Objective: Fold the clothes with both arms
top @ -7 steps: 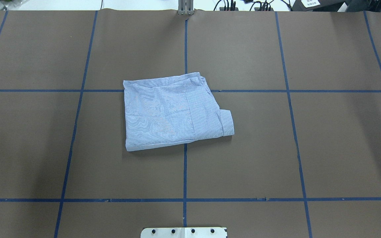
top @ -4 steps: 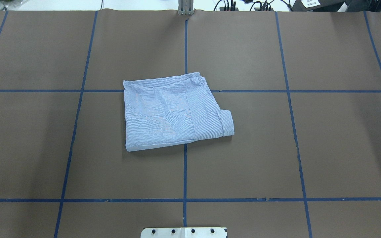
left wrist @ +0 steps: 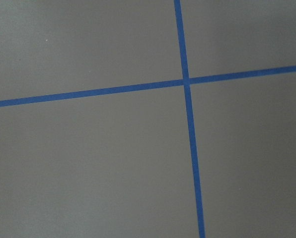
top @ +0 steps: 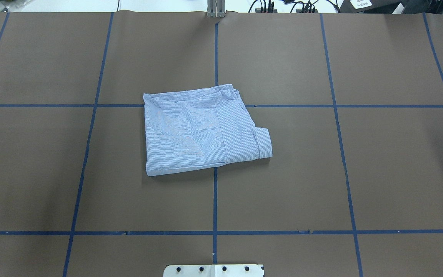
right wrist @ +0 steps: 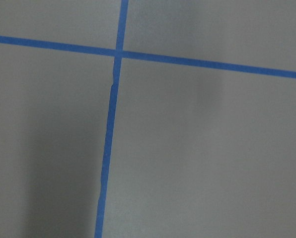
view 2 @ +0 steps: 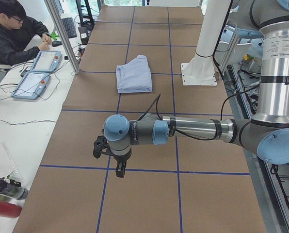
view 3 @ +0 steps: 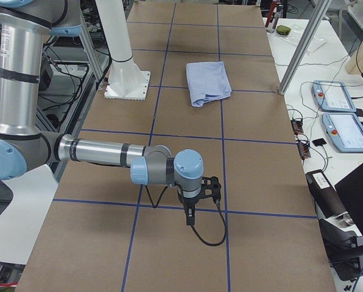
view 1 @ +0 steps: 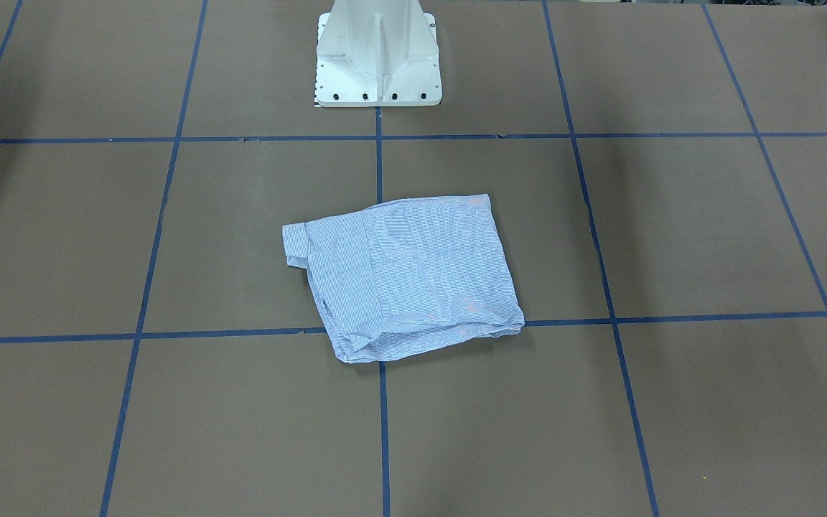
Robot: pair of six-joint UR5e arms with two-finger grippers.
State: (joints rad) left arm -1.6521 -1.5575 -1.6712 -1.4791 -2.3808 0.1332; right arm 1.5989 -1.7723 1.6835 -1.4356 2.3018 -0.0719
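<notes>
- The shirt (top: 202, 129) lies folded into a rough square in the middle of the worktop (top: 360, 173). It covers a crossing of the blue tape lines (top: 340, 105).
- From overhead, a cuffed sleeve end (top: 265, 142) sticks out of the bundle on the robot's right side. The front-facing view shows the loose stacked edges (view 1: 428, 337) on the side away from the robot.
- The arms show only in the two end views. From the left end, the left arm (view 2: 193, 128) stretches level and low over the worktop, well apart from the shirt. Its jaws point down near a tape line, and I cannot tell whether they are apart or together.
- From the right end, the right arm (view 3: 102, 152) is posed the same way, far from the shirt. I cannot tell the state of its jaws either.
- Each wrist camera shows only brown paper and a tape crossing (left wrist: 186, 82).
- The white pedestal (view 1: 377, 57) stands near the shirt.
- Only the left-end view takes in a person (view 2: 13, 34) seated by two control tablets (view 2: 38, 73).
</notes>
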